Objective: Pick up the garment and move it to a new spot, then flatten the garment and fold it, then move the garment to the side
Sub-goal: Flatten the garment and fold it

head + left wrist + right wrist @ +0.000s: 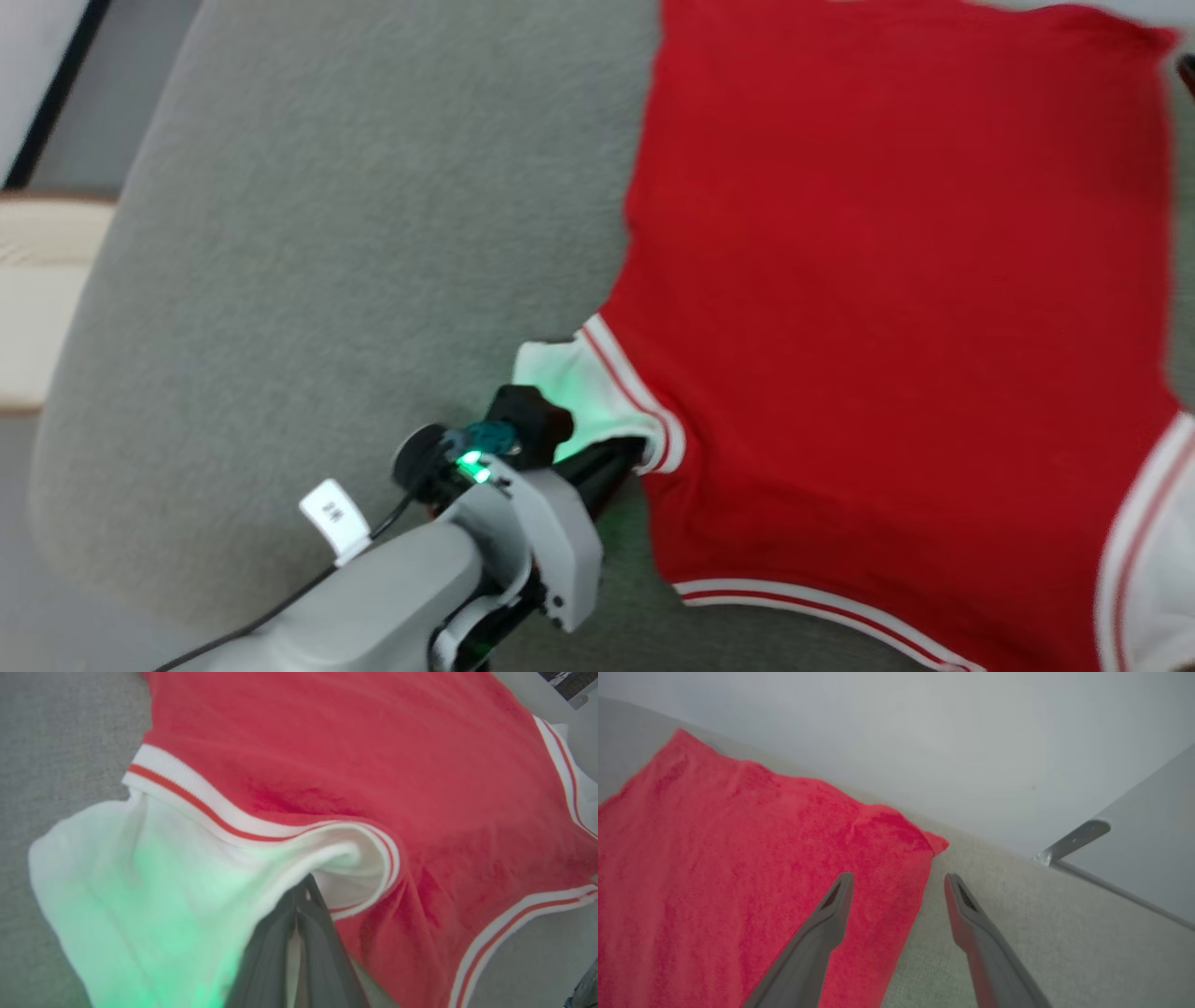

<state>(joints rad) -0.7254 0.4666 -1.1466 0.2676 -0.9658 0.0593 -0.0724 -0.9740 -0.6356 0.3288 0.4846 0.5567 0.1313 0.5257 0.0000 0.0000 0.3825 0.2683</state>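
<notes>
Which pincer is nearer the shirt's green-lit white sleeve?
Left. The left pincer is shut on that sleeve; the right pincer hangs open over the shirt's plain red edge, apart from the sleeve.

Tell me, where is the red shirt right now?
The garment lies spread on the grey cushion, on the right side of the head view. The left gripper pinches its white sleeve near the bottom middle.

Red garment (896,280) spread flat, white sleeve bunched.
</notes>
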